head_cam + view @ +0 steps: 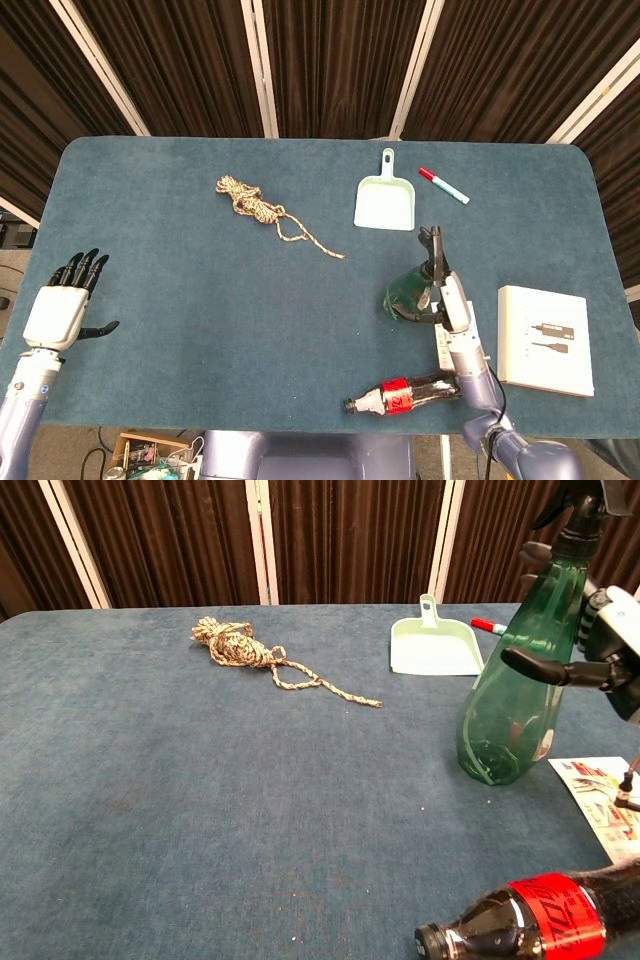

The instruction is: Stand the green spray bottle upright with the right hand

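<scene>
The left hand (pixel 60 313) rests at the table's (pixel 180 320) 8 o'clock edge, fingers spread and holding nothing, parked well apart from the work. At about 11 o'clock lies a tangled rope (pixel 262 212), with bare cloth below it toward the near edge. A pale dustpan (pixel 385 204) and a red-capped marker (pixel 443 186) sit near 1 o'clock. The green spray bottle (pixel 520 675) stands upright at about 4 o'clock, its base on the cloth. The right hand (pixel 600 645) is opened wide beside it: one finger reaches across the front of the body and another shows behind the neck, but whether either touches I cannot tell. A cola bottle (pixel 545 925) lies at 5 o'clock, a leaflet (pixel 610 790) just right of the base and a white box (pixel 545 340) at 4 o'clock, so open room lies leftward.
</scene>
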{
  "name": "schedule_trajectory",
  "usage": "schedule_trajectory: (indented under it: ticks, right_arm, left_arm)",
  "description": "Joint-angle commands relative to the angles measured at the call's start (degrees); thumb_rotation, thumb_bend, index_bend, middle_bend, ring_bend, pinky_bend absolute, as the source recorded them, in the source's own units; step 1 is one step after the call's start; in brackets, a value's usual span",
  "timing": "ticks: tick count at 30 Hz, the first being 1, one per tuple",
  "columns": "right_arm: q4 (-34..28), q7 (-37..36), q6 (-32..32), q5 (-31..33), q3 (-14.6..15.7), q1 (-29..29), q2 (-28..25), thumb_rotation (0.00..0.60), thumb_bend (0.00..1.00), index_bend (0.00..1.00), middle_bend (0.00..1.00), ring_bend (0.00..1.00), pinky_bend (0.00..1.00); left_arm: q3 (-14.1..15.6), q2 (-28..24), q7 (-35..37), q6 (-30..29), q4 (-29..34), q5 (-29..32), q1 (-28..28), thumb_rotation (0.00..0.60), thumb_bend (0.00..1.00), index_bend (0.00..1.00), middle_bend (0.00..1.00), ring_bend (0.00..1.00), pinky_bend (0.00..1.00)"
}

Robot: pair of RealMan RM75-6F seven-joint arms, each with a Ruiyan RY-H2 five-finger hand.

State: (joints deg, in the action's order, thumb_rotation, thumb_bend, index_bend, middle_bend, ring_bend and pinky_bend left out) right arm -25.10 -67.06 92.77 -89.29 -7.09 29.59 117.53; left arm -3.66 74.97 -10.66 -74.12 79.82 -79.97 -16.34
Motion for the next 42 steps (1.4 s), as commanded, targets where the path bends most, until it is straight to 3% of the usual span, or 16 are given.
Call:
schedule_trajectory:
  ticks: [1, 14, 21, 24, 27, 31, 34, 36, 38, 40, 42]
  right_arm:
    - [-1.24, 0.22, 1.04, -0.38, 0.37, -0.66, -1.07, 0.6, 0.18, 0.0, 0.0, 0.0, 0.0]
    - [-11.96, 2.5, 9.02, -3.15, 2.75, -5.75, -11.64, 0.6, 0.18, 0.0, 0.0, 0.0, 0.0]
    - [-18.21, 7.85, 8.74, -4.64, 6.21, -9.77, -24.28, 0.6, 0.19, 0.0, 0.0, 0.0, 0.0]
    - [-18.59, 12.54, 9.27, -3.75, 5.32, -10.61, -27.5, 0.6, 0.2, 0.0, 0.0, 0.0, 0.0]
    - [-14.76, 22.4, 8.23, -1.44, 3.71, -11.58, -29.84, 0.6, 0.22, 0.0, 0.0, 0.0, 0.0]
    - [-11.88, 38.74, 2.22, 0.92, 3.88, -12.68, -32.4, 0.6, 0.23, 0.0, 0.0, 0.0, 0.0]
    - [-19.87, 52.53, -7.76, 8.57, 1.49, -14.37, -34.46, 0.6, 0.23, 0.0, 0.0, 0.0, 0.0]
    - [-34.41, 57.52, -13.21, 14.11, -1.14, -14.53, -39.14, 0.6, 0.24, 0.0, 0.0, 0.0, 0.0]
    - [-45.19, 63.1, -14.97, 16.99, -2.12, -15.01, -43.9, 0.6, 0.24, 0.0, 0.0, 0.0, 0.0]
    - [-50.58, 68.7, -15.3, 18.73, -2.25, -15.5, -46.23, 0.6, 0.24, 0.0, 0.0, 0.0, 0.0]
    - [-54.16, 69.77, -16.12, 19.46, -1.96, -16.03, -47.83, 0.6, 0.24, 0.0, 0.0, 0.0, 0.0]
  left_arm:
    - [0.04, -0.1, 0.17, -0.13, 0.1, -0.15, 0.05, 0.6, 0.06, 0.0, 0.0, 0.0, 0.17]
    - [0.15, -0.57, 0.09, -1.66, 0.98, -0.94, 0.68, 0.6, 0.06, 0.0, 0.0, 0.0, 0.17]
    - [0.13, -0.96, 0.46, -2.26, 1.44, -1.41, 0.89, 0.6, 0.06, 0.0, 0.0, 0.0, 0.17]
    - [-0.25, -0.96, -0.48, -2.68, 1.33, -1.01, 0.98, 0.6, 0.06, 0.0, 0.0, 0.0, 0.17]
    - [-0.72, -1.11, -0.94, -3.59, 2.0, -0.58, 1.34, 0.6, 0.06, 0.0, 0.0, 0.0, 0.17]
    - [-0.58, -1.5, -1.14, -4.22, 2.9, -1.28, 1.5, 0.6, 0.06, 0.0, 0.0, 0.0, 0.17]
    - [-0.26, -1.52, -1.48, -4.6, 3.53, -2.09, 1.55, 0.6, 0.06, 0.0, 0.0, 0.0, 0.17]
    - [-0.13, -1.62, -1.29, -5.11, 4.02, -2.75, 1.65, 0.6, 0.06, 0.0, 0.0, 0.0, 0.17]
    - [-0.06, -1.6, -1.18, -6.18, 3.98, -3.59, 1.93, 0.6, 0.06, 0.0, 0.0, 0.0, 0.17]
    - [0.0, -1.42, -0.99, -7.32, 3.64, -4.4, 2.26, 0.6, 0.06, 0.0, 0.0, 0.0, 0.17]
    - [0.03, -1.23, -0.57, -8.91, 3.26, -5.3, 2.77, 0.6, 0.06, 0.0, 0.0, 0.0, 0.17]
